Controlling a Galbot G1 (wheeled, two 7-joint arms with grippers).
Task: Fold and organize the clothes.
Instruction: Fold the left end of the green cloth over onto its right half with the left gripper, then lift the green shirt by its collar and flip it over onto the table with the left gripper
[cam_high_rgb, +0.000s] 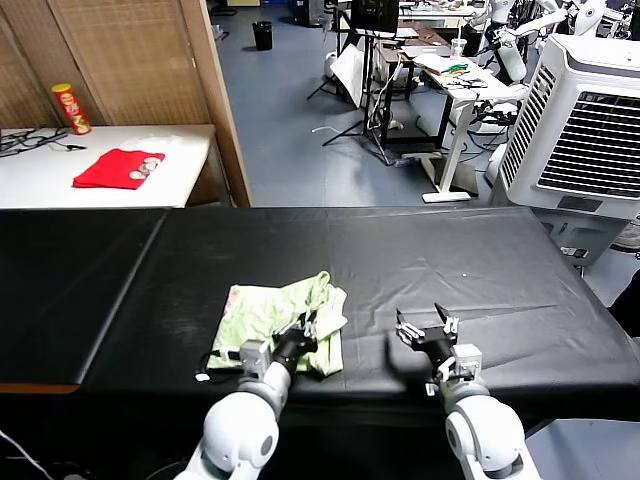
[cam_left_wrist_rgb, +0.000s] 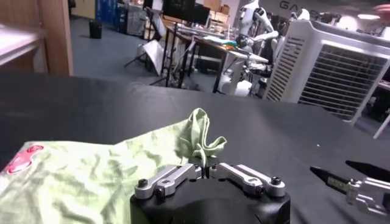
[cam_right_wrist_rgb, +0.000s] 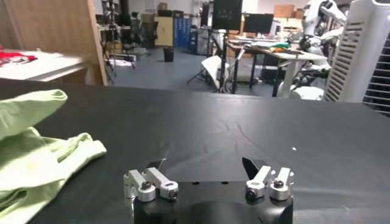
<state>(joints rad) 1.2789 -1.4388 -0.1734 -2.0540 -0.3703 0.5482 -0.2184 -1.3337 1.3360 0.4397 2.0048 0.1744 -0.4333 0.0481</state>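
Note:
The pale light-green shirt (cam_high_rgb: 262, 318) lies crumpled on the black table (cam_high_rgb: 450, 250), left of centre near the front edge. Its red-pink patch (cam_left_wrist_rgb: 21, 159) shows at one edge. My left gripper (cam_high_rgb: 303, 328) is at the shirt's right side. In the left wrist view the left gripper (cam_left_wrist_rgb: 205, 165) is shut on a raised fold of the shirt (cam_left_wrist_rgb: 91, 176). My right gripper (cam_high_rgb: 427, 328) hovers open and empty over bare table to the right of the shirt. In the right wrist view the right gripper (cam_right_wrist_rgb: 204, 163) stands apart from the shirt (cam_right_wrist_rgb: 30, 164).
A white side table (cam_high_rgb: 190, 150) at the back left holds a red garment (cam_high_rgb: 118, 168) and a chips can (cam_high_rgb: 71, 108). A wooden partition (cam_high_rgb: 215, 90) stands behind. A white air cooler (cam_high_rgb: 590, 120) stands at the back right, past the table end.

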